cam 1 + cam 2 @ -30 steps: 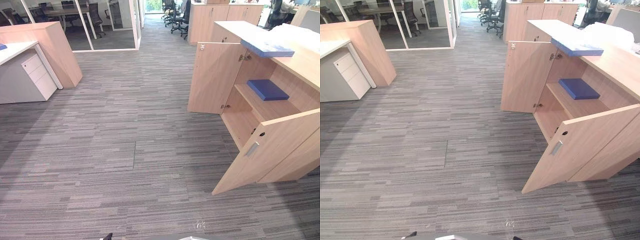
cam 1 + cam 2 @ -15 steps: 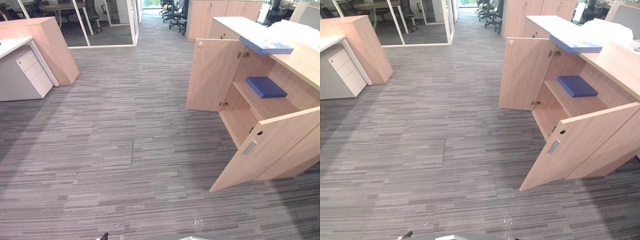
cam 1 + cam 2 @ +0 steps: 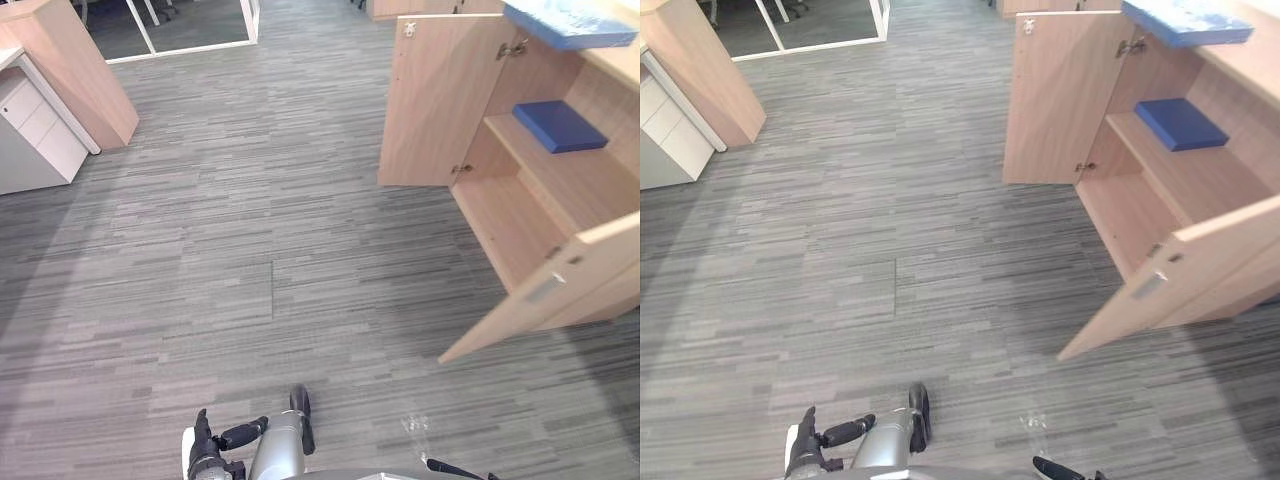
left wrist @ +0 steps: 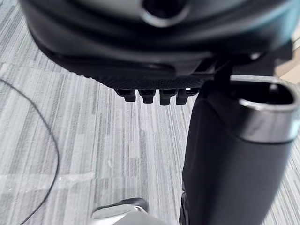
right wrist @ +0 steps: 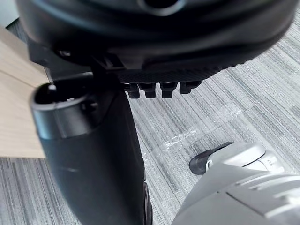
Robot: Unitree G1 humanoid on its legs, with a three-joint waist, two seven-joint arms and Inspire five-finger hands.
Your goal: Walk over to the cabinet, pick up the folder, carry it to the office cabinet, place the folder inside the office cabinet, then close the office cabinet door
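The wooden office cabinet (image 3: 520, 215) stands at the right with both doors swung out: the far door (image 3: 435, 100) and the near door (image 3: 550, 290), which juts over the carpet. A dark blue folder (image 3: 560, 125) lies flat on its middle shelf. A lighter blue folder (image 3: 570, 20) rests on the cabinet top. My left hand (image 3: 205, 452) hangs low by my side with relaxed fingers, and in the left wrist view it (image 4: 140, 47) holds nothing. My right hand (image 5: 164, 42) also hangs over the carpet with nothing in it.
A white drawer unit (image 3: 35, 135) under a desk and a wooden partition (image 3: 75, 70) stand at the far left. A glass wall (image 3: 180, 20) runs behind them. Open grey carpet (image 3: 250, 230) lies between me and the cabinet.
The camera has tipped down and come closer, so the cabinet sits higher and larger in view. My left hand now shows at the bottom edge.
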